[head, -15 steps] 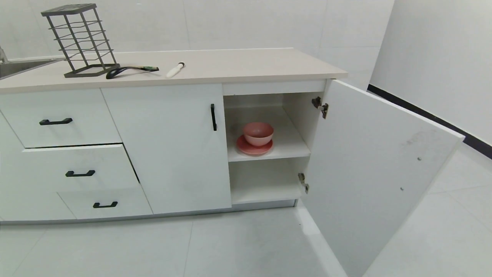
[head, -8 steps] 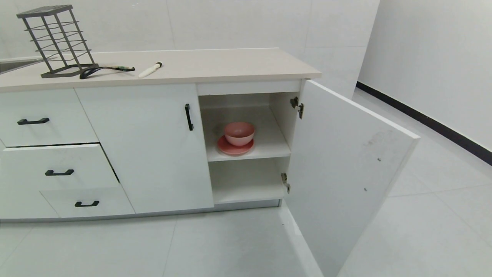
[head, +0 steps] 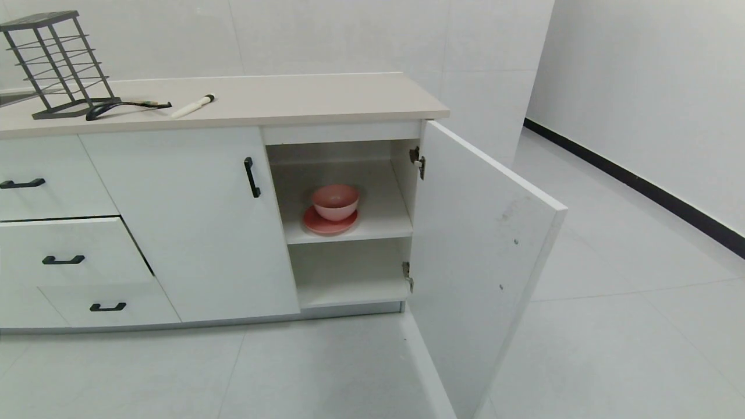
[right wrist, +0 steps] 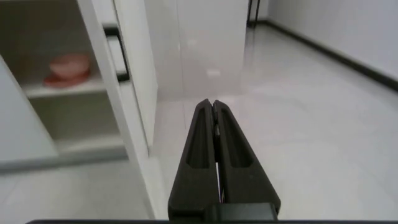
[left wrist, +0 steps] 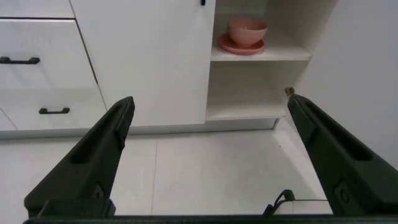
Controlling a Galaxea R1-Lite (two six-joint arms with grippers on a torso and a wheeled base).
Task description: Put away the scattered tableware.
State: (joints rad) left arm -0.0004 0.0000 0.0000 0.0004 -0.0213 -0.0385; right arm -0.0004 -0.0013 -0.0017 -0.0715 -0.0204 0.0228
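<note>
A pink bowl (head: 335, 201) sits on a pink plate (head: 317, 224) on the upper shelf of the open cabinet (head: 349, 233). On the countertop (head: 302, 99) lie a black spoon (head: 125, 106) and a white-handled utensil (head: 192, 106), both beside a dark wire rack (head: 55, 64). My left gripper (left wrist: 208, 112) hangs open and empty above the floor, facing the cabinet, with the bowl (left wrist: 247, 31) and plate (left wrist: 241, 47) beyond it. My right gripper (right wrist: 213, 104) is shut with nothing in it, low over the floor beside the open door; the bowl (right wrist: 69, 63) shows on its shelf.
The right cabinet door (head: 477, 262) swings wide out over the tiled floor. The left door (head: 186, 221) is closed, with drawers (head: 58, 259) further left. The lower shelf (head: 349, 288) is bare. A wall with a dark skirting (head: 640, 186) runs along the right.
The whole head view has slid leftward, so the camera has moved to the right. The bowl, plate and utensils stay where they were.
</note>
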